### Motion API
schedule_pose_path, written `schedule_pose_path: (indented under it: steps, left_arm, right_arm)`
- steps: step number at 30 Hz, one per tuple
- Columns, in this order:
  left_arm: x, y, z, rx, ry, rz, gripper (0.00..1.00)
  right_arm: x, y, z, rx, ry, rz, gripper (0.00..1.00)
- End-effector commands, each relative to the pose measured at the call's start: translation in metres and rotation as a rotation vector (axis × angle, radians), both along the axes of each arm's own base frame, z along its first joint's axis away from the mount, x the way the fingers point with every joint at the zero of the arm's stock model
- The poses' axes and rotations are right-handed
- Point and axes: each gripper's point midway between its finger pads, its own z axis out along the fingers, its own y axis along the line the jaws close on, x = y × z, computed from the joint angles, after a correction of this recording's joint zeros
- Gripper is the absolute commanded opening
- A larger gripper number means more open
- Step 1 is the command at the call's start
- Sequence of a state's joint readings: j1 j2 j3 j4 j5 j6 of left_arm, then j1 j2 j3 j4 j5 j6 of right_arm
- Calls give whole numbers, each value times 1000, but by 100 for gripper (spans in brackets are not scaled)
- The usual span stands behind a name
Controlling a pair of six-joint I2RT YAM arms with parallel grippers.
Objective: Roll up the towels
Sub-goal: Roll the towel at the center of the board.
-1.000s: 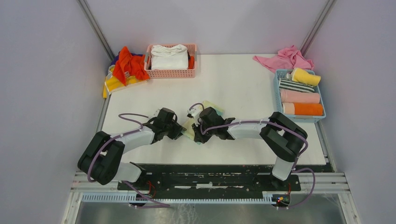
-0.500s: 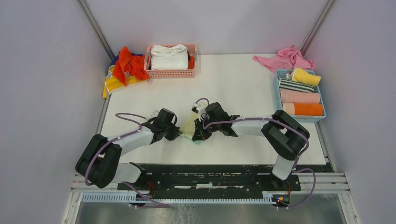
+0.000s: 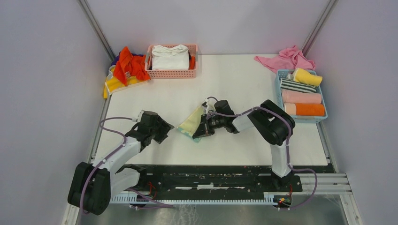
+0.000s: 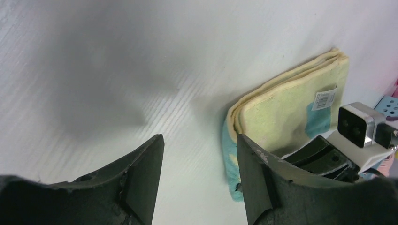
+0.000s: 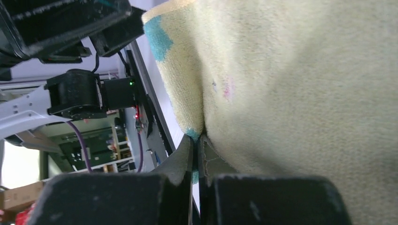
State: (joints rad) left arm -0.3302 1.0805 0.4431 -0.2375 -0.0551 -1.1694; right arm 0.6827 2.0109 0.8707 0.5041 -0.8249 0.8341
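Enclosure: pale lilac walls [image 3: 42,93] on the left, far and right sides.
Table [image 3: 234,79]: white, flat, with both arms mounted at its near edge.
Right arm [image 3: 274,126]: bent, reaching left toward the table's middle.
Left arm [image 3: 117,154]: stretched over the near left part of the table.
Cloth pile [image 3: 126,68]: orange-red and yellow, at the far left corner.
Pink basket [image 3: 171,73]: far edge, holding a folded white cloth [image 3: 170,57].
Blue basket [image 3: 280,101]: right edge, holding rolled towels [image 3: 302,97] in yellow, striped, pink and orange.
Pink cloth [image 3: 286,58]: crumpled, beyond the blue basket.
Pale yellow towel [image 4: 291,108]: teal-trimmed, folded in layers, lying near the table's middle.
Right gripper [image 5: 196,140]: clamped on the pale yellow towel's edge at its near right end.
Left gripper [image 4: 199,145]: jaws apart, holding nothing, left of the towel and apart from it.
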Motion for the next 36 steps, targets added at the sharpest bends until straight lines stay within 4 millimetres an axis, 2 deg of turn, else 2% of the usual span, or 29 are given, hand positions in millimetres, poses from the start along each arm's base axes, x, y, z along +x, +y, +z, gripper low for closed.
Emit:
schedule_pose_path:
  steps: [1,3,7,10,20,27,31,36]
  left_arm:
    - [-15,-1,0,-4,-38,-120,66]
    - [-21,-2,-3,-13,-42,-136,66]
    - [-25,-15,-3,-74,-67,-202,68]
    - [-26,-23,-8,-103,-55,-235,69]
    - [-3,-52,-13,-134,-57,-312,68]
    - [0,-45,-39,-95,28,-246,58]
    - [-3,-43,-54,-65,93,-228,52]
    - [-11,-34,-72,-22,173,-193,47]
  right_arm:
    - [5,3,13,88,68,3,2]
    - [5,0,5,72,104,-5,2]
    - [6,-6,-11,37,157,-18,3]
    - [7,-7,-15,32,171,-16,3]
    - [8,-7,-21,-3,186,-4,5]
    - [12,-8,-10,-20,147,1,10]
    - [13,-11,-1,-50,86,10,19]
    - [15,-24,20,-156,-65,23,32]
